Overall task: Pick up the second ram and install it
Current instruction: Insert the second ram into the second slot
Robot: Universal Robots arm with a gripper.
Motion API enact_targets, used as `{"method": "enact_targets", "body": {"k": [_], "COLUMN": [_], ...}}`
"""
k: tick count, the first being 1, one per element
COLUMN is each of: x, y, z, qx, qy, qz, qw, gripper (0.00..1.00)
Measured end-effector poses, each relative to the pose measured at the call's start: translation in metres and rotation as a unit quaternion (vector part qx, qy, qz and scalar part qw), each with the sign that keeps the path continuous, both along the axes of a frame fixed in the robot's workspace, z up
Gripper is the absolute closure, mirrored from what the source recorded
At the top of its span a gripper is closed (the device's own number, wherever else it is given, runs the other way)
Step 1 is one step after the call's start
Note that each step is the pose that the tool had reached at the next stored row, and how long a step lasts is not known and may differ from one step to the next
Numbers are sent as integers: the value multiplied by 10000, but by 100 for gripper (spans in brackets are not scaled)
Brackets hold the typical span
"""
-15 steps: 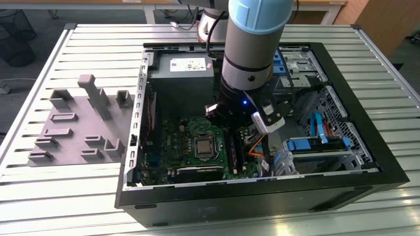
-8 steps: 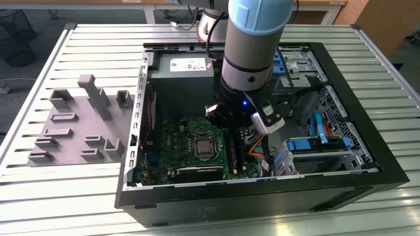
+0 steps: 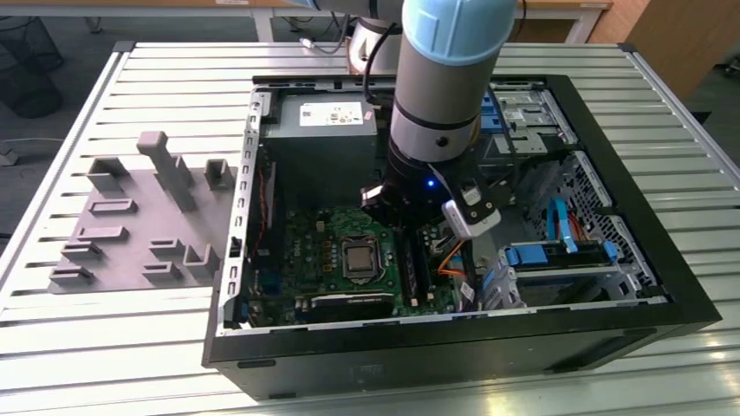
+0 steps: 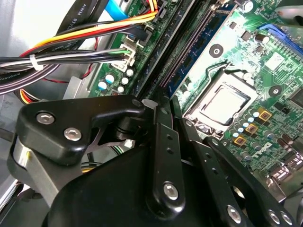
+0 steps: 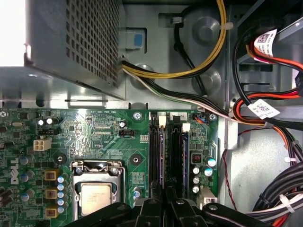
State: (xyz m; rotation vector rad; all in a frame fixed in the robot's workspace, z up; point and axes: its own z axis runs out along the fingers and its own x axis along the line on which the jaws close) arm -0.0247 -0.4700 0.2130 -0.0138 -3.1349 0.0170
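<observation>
Open case on a slatted surface, exterior view. A grey fixture lies well apart from the end effector, toward the exterior view's left. The end effector is lowered inside the case over the motherboard, with the CPU socket just beside it. In the first wrist view, the ram stands in a slot directly ahead of the end effector, beside the bundled cables. The fingers are clenched.
</observation>
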Motion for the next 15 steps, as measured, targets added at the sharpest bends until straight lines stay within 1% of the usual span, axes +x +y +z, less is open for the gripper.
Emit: {"method": "enact_targets", "body": {"k": [8, 15], "x": [2, 3], "y": [0, 1], "z": [-5, -39], "qx": [1, 1], "qy": [0, 0], "qz": [-9, -10], "qw": [10000, 10000], "gripper": [86, 86]}}
